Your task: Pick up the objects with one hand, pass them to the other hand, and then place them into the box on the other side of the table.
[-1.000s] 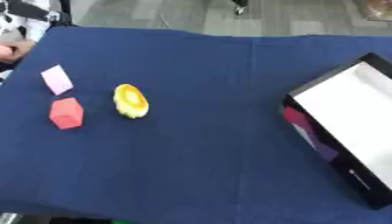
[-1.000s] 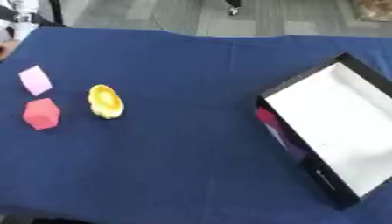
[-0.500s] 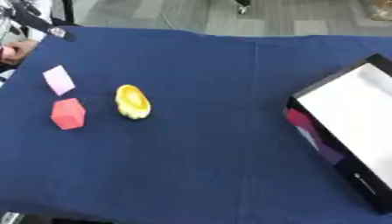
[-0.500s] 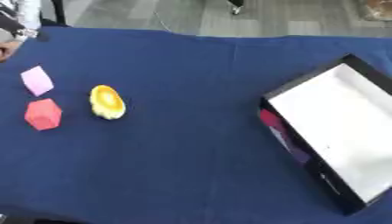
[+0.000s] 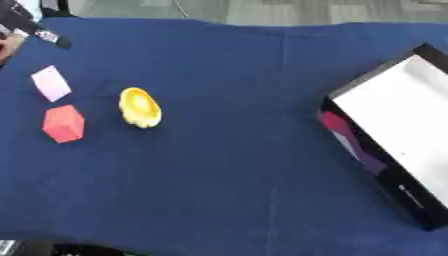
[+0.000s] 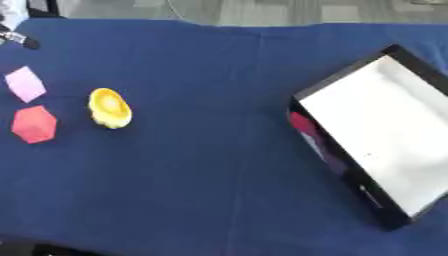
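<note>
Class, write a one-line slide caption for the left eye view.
Pink block, red block and yellow object lie left on blue cloth; white-lined black box sits right.

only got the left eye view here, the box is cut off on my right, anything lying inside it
Observer: The right eye view shows far more of the box floor. It is plain white, and nothing lies on the part that shows.
Operator: does its whole outline show there
Observer: Nearly. The far rim runs from the top corner to the picture's right edge, so only the far right corner is cut off.
</note>
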Robot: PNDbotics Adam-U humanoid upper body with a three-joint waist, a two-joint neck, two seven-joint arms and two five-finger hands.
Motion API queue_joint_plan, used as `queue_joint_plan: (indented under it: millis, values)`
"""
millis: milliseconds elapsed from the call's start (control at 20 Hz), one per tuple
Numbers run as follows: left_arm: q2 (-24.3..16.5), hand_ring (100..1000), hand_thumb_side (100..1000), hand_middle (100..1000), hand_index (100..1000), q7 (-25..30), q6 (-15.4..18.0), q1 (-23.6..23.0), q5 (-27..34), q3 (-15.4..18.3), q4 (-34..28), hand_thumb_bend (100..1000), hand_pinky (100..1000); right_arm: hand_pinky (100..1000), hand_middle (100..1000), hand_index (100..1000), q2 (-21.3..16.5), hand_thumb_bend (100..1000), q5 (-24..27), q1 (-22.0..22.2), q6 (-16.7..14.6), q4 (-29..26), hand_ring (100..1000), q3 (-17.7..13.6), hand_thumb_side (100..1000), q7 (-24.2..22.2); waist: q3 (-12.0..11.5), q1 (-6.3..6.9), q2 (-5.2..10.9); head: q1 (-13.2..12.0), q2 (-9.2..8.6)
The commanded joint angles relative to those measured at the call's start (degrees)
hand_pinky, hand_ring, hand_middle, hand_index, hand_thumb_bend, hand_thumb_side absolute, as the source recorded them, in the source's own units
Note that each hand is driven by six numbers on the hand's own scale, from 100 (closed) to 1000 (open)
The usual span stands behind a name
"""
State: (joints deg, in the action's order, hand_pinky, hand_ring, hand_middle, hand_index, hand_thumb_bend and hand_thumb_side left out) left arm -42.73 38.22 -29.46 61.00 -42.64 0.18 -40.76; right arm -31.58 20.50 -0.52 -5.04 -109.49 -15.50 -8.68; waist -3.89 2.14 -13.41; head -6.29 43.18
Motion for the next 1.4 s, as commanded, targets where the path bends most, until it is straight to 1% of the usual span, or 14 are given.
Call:
queue_joint_plan:
  millis: [50,300,500,550,600,800,1100,1400]
  values:
    - [-2.8,934,170,849,871,2.7,-1.1,1.3,-2.2,0.6,-0.5,853,897,1000,1000,1000,-1.2,100,-0.6,-0.5,-0.4,-1.3,1000,-0.4,501,-0.1,0.1,-0.65,-0.31,-0.2,-0.59]
    - [-2.7,932,100,851,864,4.7,-2.1,1.5,-6.1,1.2,0.1,823,898,1000,1000,1000,-1.0,100,-1.1,-0.6,-0.4,-1.4,1000,-0.3,502,-0.1,0.2,-0.82,-0.76,-1.2,-1.36]
    - [-2.6,932,100,852,862,5.0,-2.5,1.4,-7.4,1.6,0.5,797,902,1000,1000,1000,-0.8,100,-1.3,-0.6,-0.5,-1.4,1000,-0.2,504,-0.3,0.2,-1.02,-0.95,-2.2,-1.85]
    - [-2.6,931,100,852,861,5.1,-2.5,1.4,-7.6,1.7,0.6,795,902,1000,1000,1000,-0.8,100,-1.3,-0.6,-0.5,-1.3,1000,-0.1,492,-0.3,0.2,-1.05,-0.98,-2.4,-2.01]
    - [-2.5,931,100,852,860,5.2,-2.6,1.4,-7.8,1.7,0.7,795,902,1000,1000,1000,-0.7,100,-1.4,-0.6,-0.4,-1.3,1000,-0.1,506,-0.3,0.1,-1.08,-1.02,-2.5,-2.21]
    - [-2.4,928,100,856,858,5.6,-3.0,1.2,-9.3,1.6,1.5,803,904,1000,1000,1000,-0.5,100,-1.7,-0.6,-0.4,-1.2,1000,0.0,508,-0.5,0.1,-1.22,-1.14,-2.9,-2.80]
    - [-2.1,924,100,860,859,6.2,-4.2,0.9,-10.4,2.0,2.8,783,914,1000,1000,1000,0.0,100,-2.1,-0.8,-0.2,-1.0,1000,0.2,516,-0.8,0.3,-1.26,-1.44,-4.5,-3.78]
    - [-1.9,920,100,862,844,6.8,-5.0,0.3,-11.8,1.8,3.9,802,913,1000,1000,1000,0.4,100,-2.4,-1.0,0.2,-0.8,1000,0.3,523,-1.1,0.3,-1.11,-1.66,-5.3,-3.61]
